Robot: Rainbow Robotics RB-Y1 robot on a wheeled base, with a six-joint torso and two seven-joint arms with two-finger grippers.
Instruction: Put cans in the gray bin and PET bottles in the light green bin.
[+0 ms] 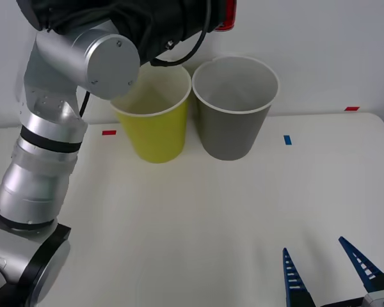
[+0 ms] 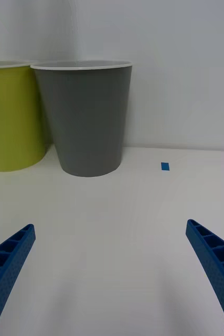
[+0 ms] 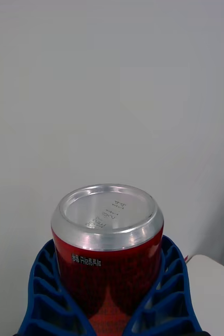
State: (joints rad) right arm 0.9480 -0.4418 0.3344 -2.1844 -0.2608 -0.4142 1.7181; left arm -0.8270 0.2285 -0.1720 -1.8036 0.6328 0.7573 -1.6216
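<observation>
One can (image 3: pixel 107 247) is in play, and the left hand (image 3: pixel 109 310) grips it between its blue fingers (image 3: pixel 43 294), which wrap round the red body with a silver end facing the wrist camera. In the front view the left arm reaches high over the far side of the worktop (image 1: pixel 198 211), and a sliver of red shows at the top edge, above and between the two bins, roughly over the near-left part of the gray bin (image 1: pixel 233 109). The green bin (image 1: pixel 155 121) stands just left of the gray one, their rims almost touching, so the main risk is a drop that clips the shared edge or falls into the wrong bin. To do this step well, I judge the hand should carry the can a little further right until it sits squarely over the gray bin's white inside, then come lower before the fingers let go, so the can drops short and does not bounce out or tip the light bin. The right hand (image 1: pixel 329 272) waits at the near right, well above the worktop, fingers spread wide and holding nothing, well apart from both bins.
</observation>
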